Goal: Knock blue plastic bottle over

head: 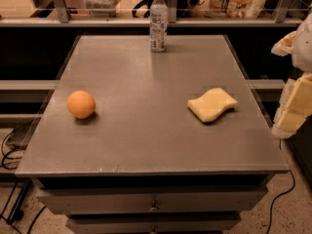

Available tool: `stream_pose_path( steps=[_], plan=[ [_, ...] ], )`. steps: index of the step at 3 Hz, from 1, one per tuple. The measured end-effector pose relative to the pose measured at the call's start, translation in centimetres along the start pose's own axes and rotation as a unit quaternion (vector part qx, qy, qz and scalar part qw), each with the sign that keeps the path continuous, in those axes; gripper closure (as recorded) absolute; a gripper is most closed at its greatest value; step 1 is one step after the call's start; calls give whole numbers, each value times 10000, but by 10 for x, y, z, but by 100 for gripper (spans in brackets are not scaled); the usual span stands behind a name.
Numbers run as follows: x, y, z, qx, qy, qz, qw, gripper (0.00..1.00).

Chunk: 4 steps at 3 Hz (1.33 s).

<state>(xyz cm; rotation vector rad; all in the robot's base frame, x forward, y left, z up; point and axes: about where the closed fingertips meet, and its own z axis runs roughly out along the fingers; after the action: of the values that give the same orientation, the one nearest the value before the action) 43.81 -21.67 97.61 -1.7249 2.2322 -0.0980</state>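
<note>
The blue plastic bottle stands upright at the far edge of the grey table, near the middle. It is clear and faintly bluish, with a white cap and a pale label. My gripper is at the right edge of the view, beyond the table's right side and above the floor. It is partly cut off by the frame. It is far from the bottle, to the right and nearer the camera.
An orange ball lies on the left of the table. A yellow wavy sponge lies on the right, close to the gripper's side. A railing and shelf run behind the table. Drawers are below the front edge.
</note>
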Motion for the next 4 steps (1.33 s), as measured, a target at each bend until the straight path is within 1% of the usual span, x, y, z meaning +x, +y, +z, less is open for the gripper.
stream_pose_path(
  steps=[1, 2, 3, 4],
  plan=[
    [0, 0, 0, 0, -1, 0, 10000, 0],
    [-1, -3, -2, 86, -125, 30, 9999, 0],
    [-3, -11, 3, 146, -621, 187, 9978, 0],
    [-11, -27, 10, 384, -1160, 372, 9918, 0]
  ],
)
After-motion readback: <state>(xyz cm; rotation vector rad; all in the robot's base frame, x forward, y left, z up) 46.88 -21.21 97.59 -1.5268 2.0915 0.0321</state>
